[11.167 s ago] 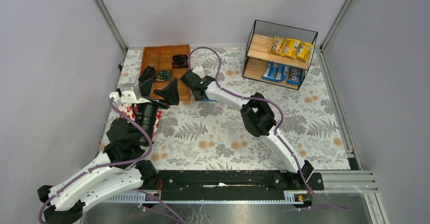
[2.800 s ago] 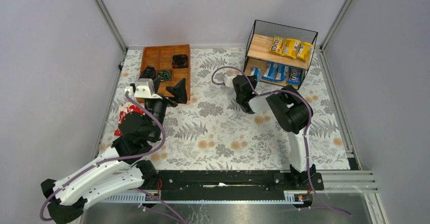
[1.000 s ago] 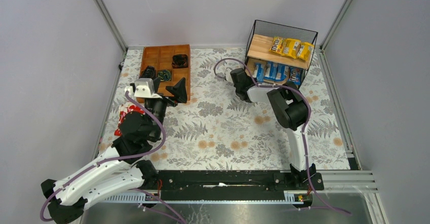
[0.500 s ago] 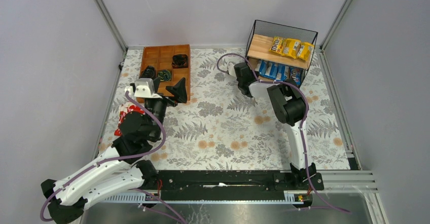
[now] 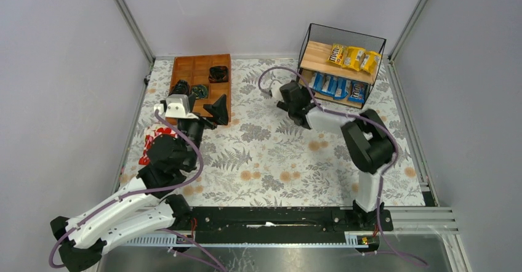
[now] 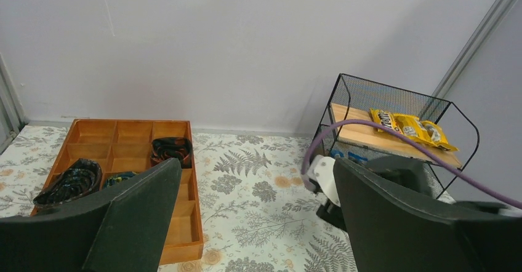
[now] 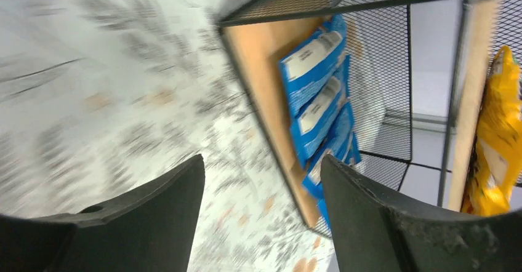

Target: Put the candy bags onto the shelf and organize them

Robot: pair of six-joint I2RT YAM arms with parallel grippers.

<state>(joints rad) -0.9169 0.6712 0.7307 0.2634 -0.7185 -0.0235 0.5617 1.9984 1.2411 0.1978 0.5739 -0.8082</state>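
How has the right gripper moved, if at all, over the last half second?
Yes. In the top view the right gripper has drawn back slightly from the shelf, toward the bottom of the picture, open and empty.

At ten o'clock on the fern-print surface (image 5: 271, 161), a wooden tray (image 5: 192, 68) holds three dark bundles (image 5: 218, 74); a red pouch (image 5: 151, 144) lies at eight o'clock.

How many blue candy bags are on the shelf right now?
4 blue bags, side by side on the lower board of the shelf; overlap could hide another.
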